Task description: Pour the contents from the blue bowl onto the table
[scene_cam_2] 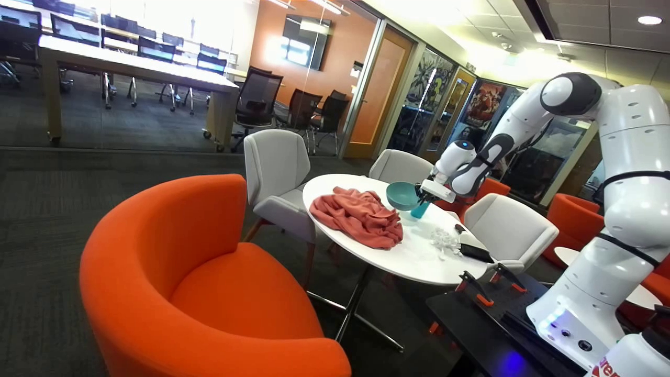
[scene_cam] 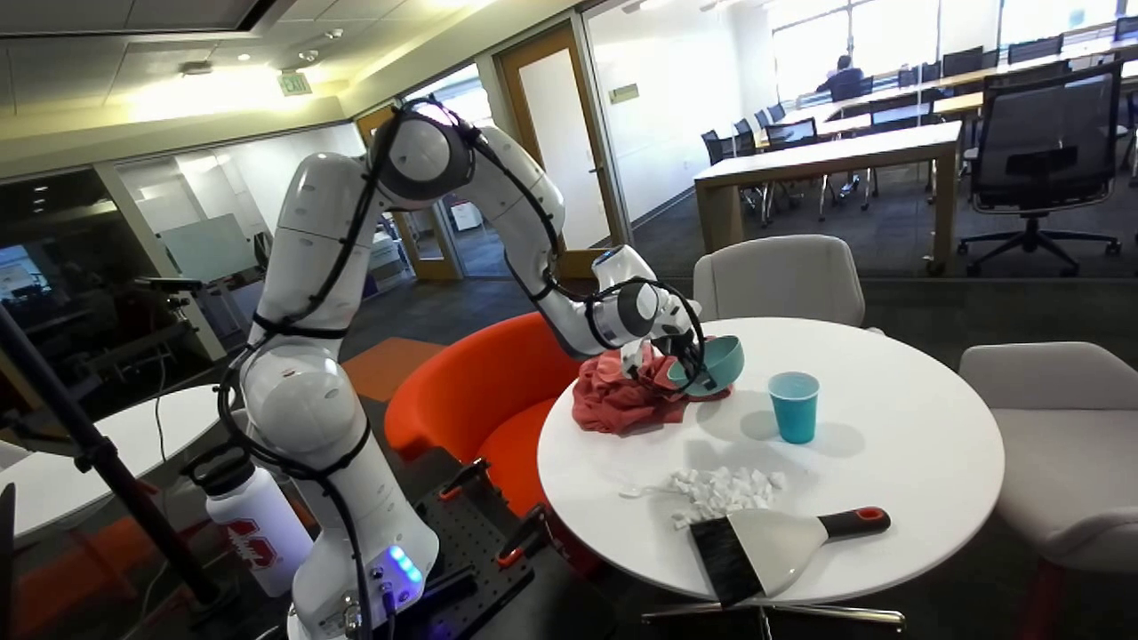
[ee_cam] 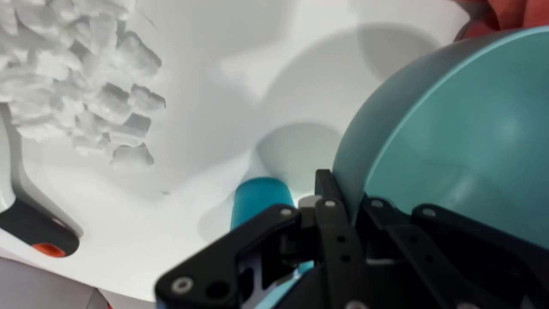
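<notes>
Fingers (ee_cam: 327, 191) clamp the wall of the blue bowl (ee_cam: 454, 141), one inside, one outside; it hangs above the table (scene_cam: 916, 436), looking tilted, with red cloth (scene_cam: 622, 400) to its left and a turquoise cup (scene_cam: 794, 409) to its right in both exterior views. White chunks (scene_cam: 729, 489) lie heaped nearer, none in the visible interior, so the pour seems done. Level the bowl, keep it clear of the cup, lower onto bare table, and release once its base rests.

At its right edge your wrist view cuts off the bowl (ee_cam: 463, 137), at its left the white pieces (ee_cam: 77, 81) and brush (ee_cam: 37, 227), while your end effector (ee_cam: 348, 198) hides part of the cup (ee_cam: 260, 196).
</notes>
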Robot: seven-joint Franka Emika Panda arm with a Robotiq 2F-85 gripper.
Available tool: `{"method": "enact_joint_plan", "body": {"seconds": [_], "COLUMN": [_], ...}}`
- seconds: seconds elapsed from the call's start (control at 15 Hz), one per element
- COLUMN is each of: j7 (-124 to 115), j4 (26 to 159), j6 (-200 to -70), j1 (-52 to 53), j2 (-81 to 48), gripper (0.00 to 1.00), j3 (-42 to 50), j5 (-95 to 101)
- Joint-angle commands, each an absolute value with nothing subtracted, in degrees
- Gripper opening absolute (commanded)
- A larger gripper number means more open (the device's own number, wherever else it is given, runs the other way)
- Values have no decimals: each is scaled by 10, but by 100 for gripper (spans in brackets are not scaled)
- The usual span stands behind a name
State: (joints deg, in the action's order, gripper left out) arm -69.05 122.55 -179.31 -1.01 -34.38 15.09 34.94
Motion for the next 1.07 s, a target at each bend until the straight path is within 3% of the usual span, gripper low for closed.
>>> {"method": "enact_joint_plan", "body": {"seconds": [0.0, 0.47, 0.73, 0.8, 0.87, 1.0], "j7": [-682, -683, -516, -488, -462, -421], "j4": [1264, 1258, 1254, 1252, 1249, 1247], "j6": [-1789, -1772, -1764, -1762, -1755, -1747], "j1": [-50, -103, -78, -75, -71, -56], "j2": [-323, -345, -365, -369, -372, -374], "gripper": [2, 2, 2, 13, 33, 38], "j3": [112, 78, 78, 76, 74, 78], "j5": [335, 329, 113, 76, 45, -5]}}
